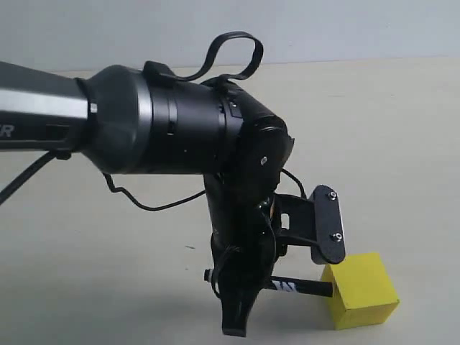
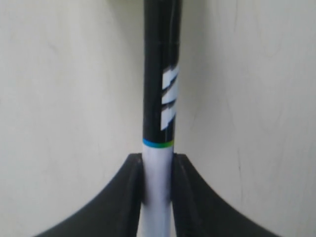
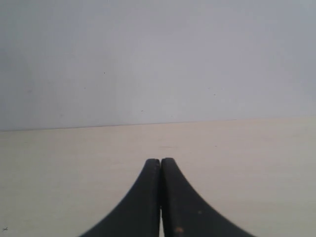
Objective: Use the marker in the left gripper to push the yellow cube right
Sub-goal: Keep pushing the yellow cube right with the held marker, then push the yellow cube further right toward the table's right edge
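In the exterior view the yellow cube (image 1: 361,291) rests on the table at the lower right. My left gripper (image 1: 236,318) points down just left of it, shut on the marker (image 1: 298,287). The marker lies level, and its black lettered end reaches the cube's left face and seems to touch it. The left wrist view shows the marker (image 2: 160,98) with its white barrel pinched between the left gripper's (image 2: 158,160) jaws; a blurred edge of the cube shows at the top of that view. The right gripper (image 3: 160,161) is shut on nothing above bare table.
The thick black-and-grey left arm (image 1: 144,118) fills the upper left of the exterior view, with a cable loop (image 1: 237,47) on top. A black bolted plate (image 1: 329,225) hangs just above the cube. A pale beige tabletop (image 1: 402,144) meets a grey wall (image 3: 158,59).
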Controlling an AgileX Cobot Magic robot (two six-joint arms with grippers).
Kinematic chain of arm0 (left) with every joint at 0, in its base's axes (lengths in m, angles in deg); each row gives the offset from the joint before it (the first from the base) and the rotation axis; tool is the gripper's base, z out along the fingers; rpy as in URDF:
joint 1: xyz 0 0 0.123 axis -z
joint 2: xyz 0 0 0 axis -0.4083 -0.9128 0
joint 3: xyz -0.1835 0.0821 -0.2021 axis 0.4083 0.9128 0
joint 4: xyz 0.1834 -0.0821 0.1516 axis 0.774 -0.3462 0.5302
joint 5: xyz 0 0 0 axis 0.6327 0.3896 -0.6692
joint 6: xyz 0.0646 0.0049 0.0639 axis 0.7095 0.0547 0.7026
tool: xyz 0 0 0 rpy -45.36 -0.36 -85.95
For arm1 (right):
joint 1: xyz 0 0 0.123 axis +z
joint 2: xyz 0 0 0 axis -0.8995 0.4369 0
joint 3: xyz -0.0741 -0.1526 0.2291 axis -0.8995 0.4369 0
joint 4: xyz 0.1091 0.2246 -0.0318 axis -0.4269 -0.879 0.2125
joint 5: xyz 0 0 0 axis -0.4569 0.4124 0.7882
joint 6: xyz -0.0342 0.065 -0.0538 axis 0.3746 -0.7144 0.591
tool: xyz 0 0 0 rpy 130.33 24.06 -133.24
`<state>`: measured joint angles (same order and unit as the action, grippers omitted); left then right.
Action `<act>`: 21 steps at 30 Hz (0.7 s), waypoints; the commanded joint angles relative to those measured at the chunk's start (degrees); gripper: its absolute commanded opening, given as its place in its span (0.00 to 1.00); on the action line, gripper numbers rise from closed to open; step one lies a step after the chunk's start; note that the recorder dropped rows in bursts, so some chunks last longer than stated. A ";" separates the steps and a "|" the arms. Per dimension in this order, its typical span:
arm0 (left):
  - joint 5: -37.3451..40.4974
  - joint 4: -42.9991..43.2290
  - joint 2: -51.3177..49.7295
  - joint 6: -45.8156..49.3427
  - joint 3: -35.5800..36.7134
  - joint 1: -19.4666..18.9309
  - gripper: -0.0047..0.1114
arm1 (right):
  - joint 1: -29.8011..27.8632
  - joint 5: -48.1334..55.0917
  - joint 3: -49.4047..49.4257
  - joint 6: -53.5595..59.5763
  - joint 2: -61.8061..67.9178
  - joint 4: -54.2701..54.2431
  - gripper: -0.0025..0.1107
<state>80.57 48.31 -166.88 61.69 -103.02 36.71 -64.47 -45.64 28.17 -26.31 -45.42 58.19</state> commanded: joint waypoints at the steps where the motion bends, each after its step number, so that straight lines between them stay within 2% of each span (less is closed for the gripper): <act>1: 4.42 0.36 -0.03 -1.96 -0.70 -1.78 0.04 | 0.05 -0.27 0.26 0.18 -0.27 0.09 0.02; 5: 5.65 0.36 -0.03 -3.28 -0.38 -2.09 0.04 | 0.05 -0.27 0.26 0.07 -0.27 0.09 0.02; 12: 3.72 1.85 0.21 -6.52 -0.38 0.08 0.04 | 0.05 -0.27 0.26 0.17 -0.27 0.09 0.02; 17: 3.03 11.20 0.21 -16.64 -0.38 1.80 0.04 | 0.05 -0.27 0.26 0.17 -0.27 0.09 0.02; 21: -0.23 10.53 0.90 -17.73 1.14 1.90 0.04 | 0.05 -0.27 0.26 0.06 -0.27 0.09 0.02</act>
<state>83.09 58.54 -167.02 46.16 -103.22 38.22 -64.47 -45.64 28.17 -26.31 -45.42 58.19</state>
